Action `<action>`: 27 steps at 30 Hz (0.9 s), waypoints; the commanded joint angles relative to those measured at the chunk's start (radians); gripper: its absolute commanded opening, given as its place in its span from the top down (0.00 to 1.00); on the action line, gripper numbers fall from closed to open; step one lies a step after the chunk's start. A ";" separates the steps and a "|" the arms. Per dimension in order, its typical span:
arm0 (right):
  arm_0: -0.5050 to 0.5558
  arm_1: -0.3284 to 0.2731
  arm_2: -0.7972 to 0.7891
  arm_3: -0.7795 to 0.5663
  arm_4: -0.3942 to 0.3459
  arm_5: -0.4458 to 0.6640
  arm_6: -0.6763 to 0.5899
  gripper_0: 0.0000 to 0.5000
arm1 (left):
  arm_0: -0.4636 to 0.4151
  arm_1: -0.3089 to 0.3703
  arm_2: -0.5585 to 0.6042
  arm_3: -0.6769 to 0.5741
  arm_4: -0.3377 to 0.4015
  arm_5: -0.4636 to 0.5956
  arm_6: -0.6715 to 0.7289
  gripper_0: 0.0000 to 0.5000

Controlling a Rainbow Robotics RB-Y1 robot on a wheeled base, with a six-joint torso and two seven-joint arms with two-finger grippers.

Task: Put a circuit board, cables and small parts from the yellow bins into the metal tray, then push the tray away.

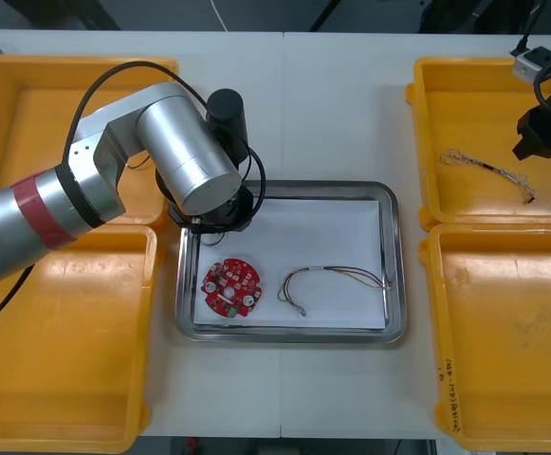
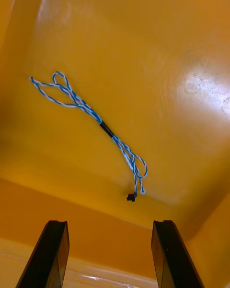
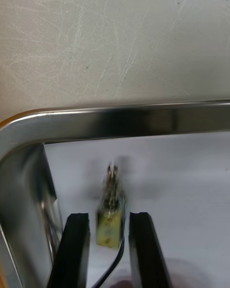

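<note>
The metal tray [image 1: 394, 261], white inside, holds a round red circuit board [image 1: 230, 287] and a thin red and yellow cable [image 1: 332, 280]. My left gripper [image 3: 109, 230] hangs over the tray's far left corner [image 3: 28, 125], under the left wrist [image 1: 209, 204]. A small brass-coloured metal part [image 3: 111, 216] with a black lead sits between its narrowly parted fingers, a slim gap on each side, and looks blurred. My right gripper [image 2: 110, 254] is open above the far right yellow bin [image 1: 427, 133]. A twisted blue and white cable [image 2: 96, 117] lies on that bin's floor [image 1: 488, 171], beyond the fingertips.
Two yellow bins [image 1: 57, 341] stand at the left, the near one bare inside. The near right bin [image 1: 503, 332] is bare too. My left arm [image 1: 114, 180] reaches across the far left bin. Open table lies beyond the tray.
</note>
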 commanded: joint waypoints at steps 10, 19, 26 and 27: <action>-0.085 -0.069 -0.030 0.207 -0.005 -0.217 0.224 0.00 | 0.000 -0.018 -0.008 -0.033 -0.017 -0.011 0.072 0.00; -0.095 -0.069 -0.028 0.348 -0.049 -0.337 0.302 0.00 | -0.001 -0.001 0.067 -0.115 -0.014 0.023 0.080 0.00; -0.095 -0.068 -0.024 0.454 -0.161 -0.429 0.302 0.00 | -0.001 0.025 0.167 -0.181 0.011 0.099 0.060 0.00; -0.095 -0.068 -0.014 0.467 -0.175 -0.446 0.306 0.00 | -0.001 0.031 0.190 -0.191 0.026 0.113 0.055 0.00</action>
